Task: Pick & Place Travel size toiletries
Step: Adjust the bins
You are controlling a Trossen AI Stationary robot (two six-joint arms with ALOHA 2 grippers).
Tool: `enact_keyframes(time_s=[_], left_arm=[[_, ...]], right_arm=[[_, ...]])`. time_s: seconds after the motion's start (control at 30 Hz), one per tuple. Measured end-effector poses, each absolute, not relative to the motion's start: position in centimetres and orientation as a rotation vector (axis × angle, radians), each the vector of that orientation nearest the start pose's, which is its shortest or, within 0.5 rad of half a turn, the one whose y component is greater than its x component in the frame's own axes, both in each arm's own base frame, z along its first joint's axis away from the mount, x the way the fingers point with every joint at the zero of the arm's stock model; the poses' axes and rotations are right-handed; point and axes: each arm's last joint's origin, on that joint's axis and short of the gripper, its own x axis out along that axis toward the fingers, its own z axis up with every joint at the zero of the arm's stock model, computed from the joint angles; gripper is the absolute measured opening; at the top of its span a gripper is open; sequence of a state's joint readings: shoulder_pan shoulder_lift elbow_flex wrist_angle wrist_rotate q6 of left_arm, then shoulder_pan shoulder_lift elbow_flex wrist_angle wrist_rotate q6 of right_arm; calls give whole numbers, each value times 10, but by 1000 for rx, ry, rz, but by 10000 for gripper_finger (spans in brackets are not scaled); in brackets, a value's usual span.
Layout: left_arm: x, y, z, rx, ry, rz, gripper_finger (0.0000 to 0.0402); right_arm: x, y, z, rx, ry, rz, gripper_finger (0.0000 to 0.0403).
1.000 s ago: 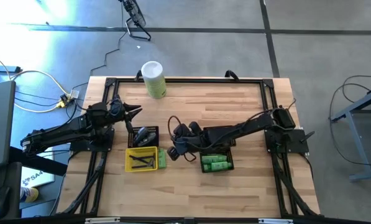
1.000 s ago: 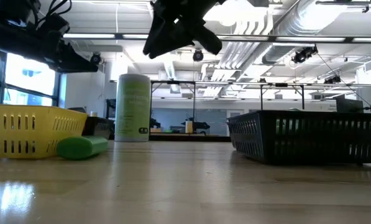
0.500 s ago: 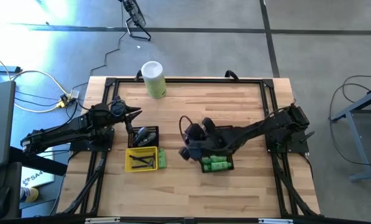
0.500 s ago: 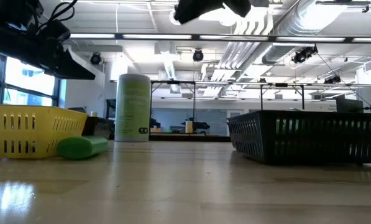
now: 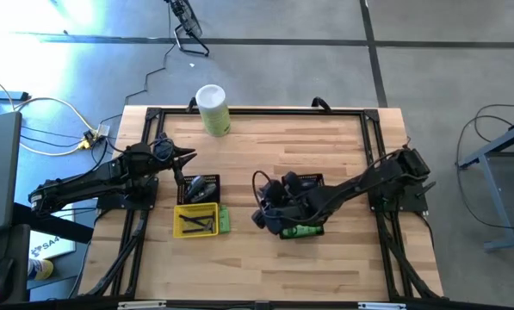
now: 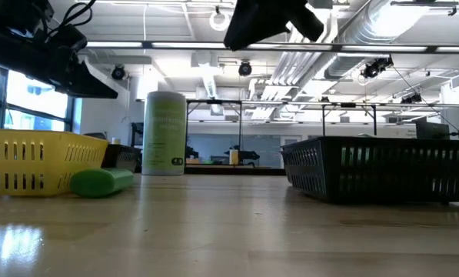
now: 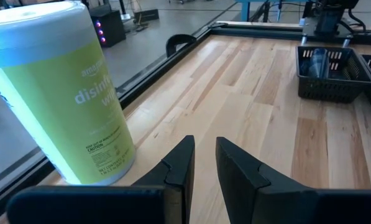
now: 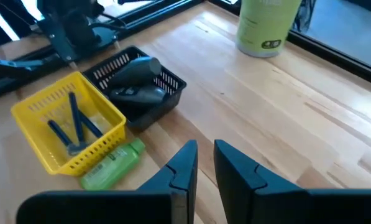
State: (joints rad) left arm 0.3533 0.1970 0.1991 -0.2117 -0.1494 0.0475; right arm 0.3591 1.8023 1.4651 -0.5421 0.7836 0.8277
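Note:
One bright green bottle [image 5: 224, 219] lies on its side on the table against the yellow tray [image 5: 196, 220], which holds dark bluish tubes [image 8: 73, 124]. More green bottles [image 5: 304, 231] lie in the black basket [image 5: 312, 181], mostly hidden under my right arm. A smaller black basket [image 5: 201, 188] holds dark grey items [image 8: 135, 71]. My right gripper [image 5: 261, 213] hangs shut and empty above the table between tray and basket. My left gripper [image 5: 188, 157] waits slightly open at the left, above the table.
A tall pale-green canister [image 5: 213, 109] with a white lid stands at the far edge, close in front of my left gripper [image 7: 205, 143]. A black frame [image 5: 257, 110] runs round the tabletop. Bare wood lies across the far middle and along the near edge.
My right gripper has moved away from the yellow tray, a little to the right, by the far left corner of the black basket. Its wrist has turned on the way. It stays shut and empty. The green bottles are now mostly covered by the arm.

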Motion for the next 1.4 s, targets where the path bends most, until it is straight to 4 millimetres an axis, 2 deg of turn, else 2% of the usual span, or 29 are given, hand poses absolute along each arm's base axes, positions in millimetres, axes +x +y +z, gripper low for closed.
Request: enact_keyframes(time_s=[0.33,0.67,0.77,0.97,1.1,1.23,1.4], left_arm=[[93,39,196,25,223,499,63],[93,39,196,25,223,499,63],[93,39,195,25,224,499,63],[92,39,195,29,233,497,63],[92,39,195,33,234,497,63],[92,39,195,48,232,501,63],[92,41,200,88,191,569,63]], right_arm=[[373,103,242,273,557,-614,46],[379,65,230,249,679,-553,46],[381,50,236,232,719,-466,46],[372,13,261,231,743,-303,46],[361,-5,277,230,733,-330,46],[357,-15,277,186,756,-393,46],[357,-18,273,199,736,-393,46]])
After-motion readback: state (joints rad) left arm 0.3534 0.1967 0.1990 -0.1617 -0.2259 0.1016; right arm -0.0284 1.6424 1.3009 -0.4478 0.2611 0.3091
